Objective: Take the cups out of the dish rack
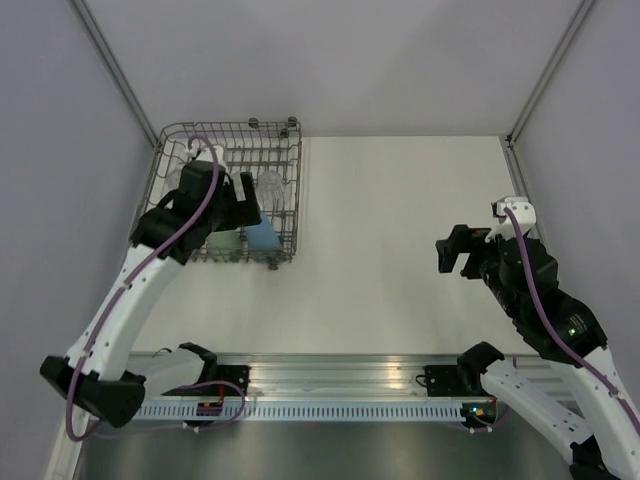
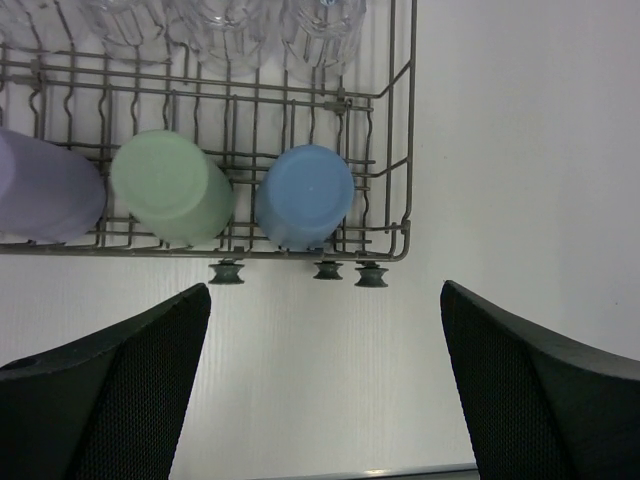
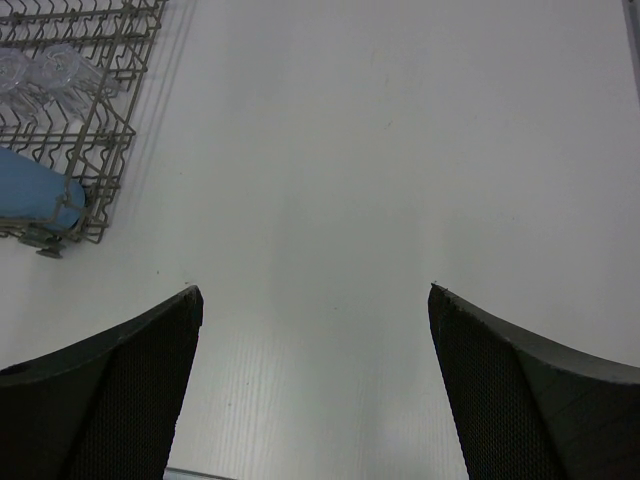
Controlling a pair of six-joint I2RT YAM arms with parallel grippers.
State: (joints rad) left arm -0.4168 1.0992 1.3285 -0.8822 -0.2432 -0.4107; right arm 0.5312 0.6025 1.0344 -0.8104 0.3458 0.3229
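Three smooth opaque cups point(image 2: 170, 185) in a grey wire rack point(image 2: 345, 100)

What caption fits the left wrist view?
Open left tool faces dish rack holding purple cup, green cup and blue cup.

Left tool point(image 2: 325, 286) and right tool point(image 3: 314, 289) both wide open, arms apparently extended forward.

Count: 1 dish rack point(image 1: 250, 150). In it: 1 lilac cup point(image 2: 45, 190), 1 green cup point(image 2: 170, 185), 1 blue cup point(image 2: 305, 195) along the rack's near side, so 3 opaque. 4 clear cups point(image 2: 225, 30) sit deeper in the rack, cropped. Total 7. 3 dark feet point(image 2: 227, 272) show under the rack's near side.
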